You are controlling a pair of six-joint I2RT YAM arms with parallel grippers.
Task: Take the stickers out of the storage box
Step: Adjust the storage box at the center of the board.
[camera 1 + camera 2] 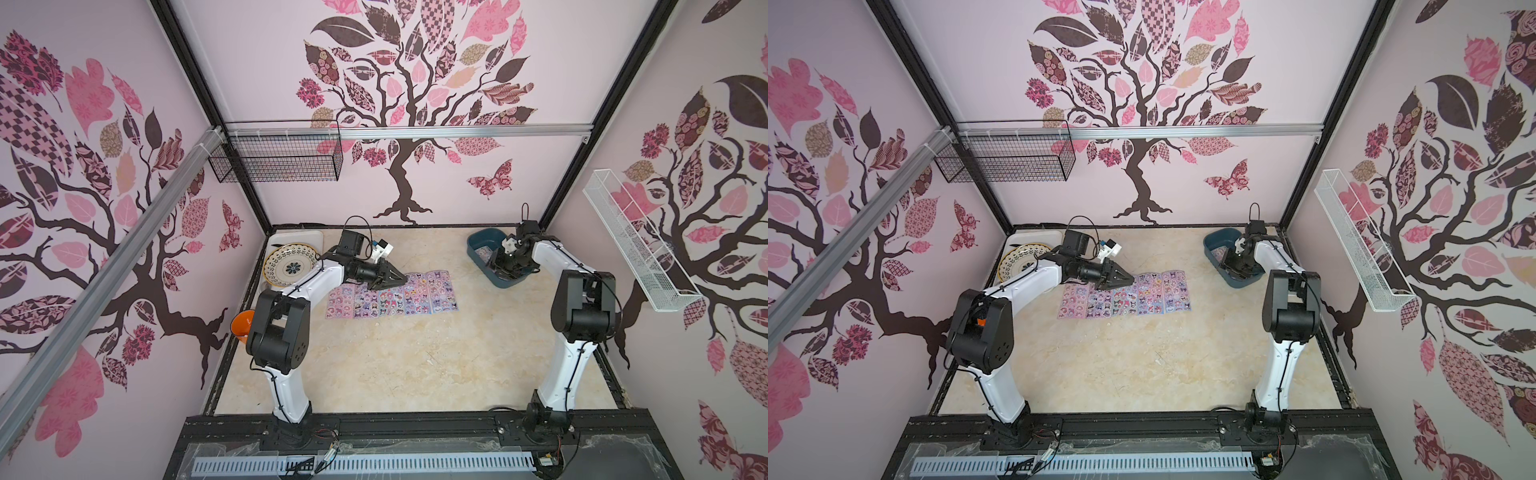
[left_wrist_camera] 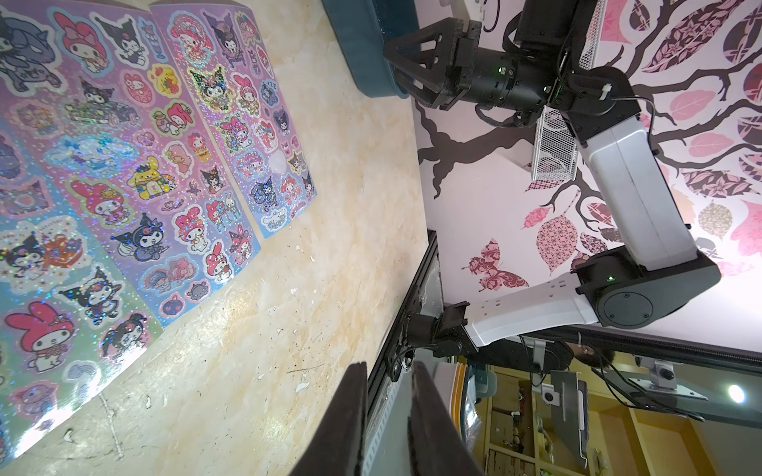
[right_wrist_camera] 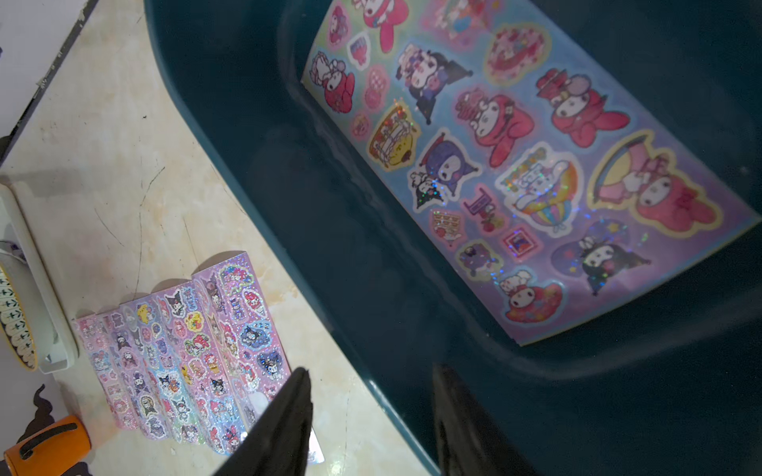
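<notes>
Sticker sheet [image 3: 515,165] flat in storage box [image 3: 268,185], apart from spread right gripper [image 3: 371,371] fingers [image 3: 284,416].

Robot lab test cell: decal-covered wall panels [image 1: 457,199] and aluminium rails [image 1: 457,131] are enclosing a marble-pattern desk [image 1: 374,365], and the left arm [image 1: 286,386] and right arm [image 1: 561,382] are standing on a black base rail [image 1: 415,423].

Six stickers [image 1: 415,296], one storage box [image 1: 508,281], one plate [image 1: 291,266].
</notes>
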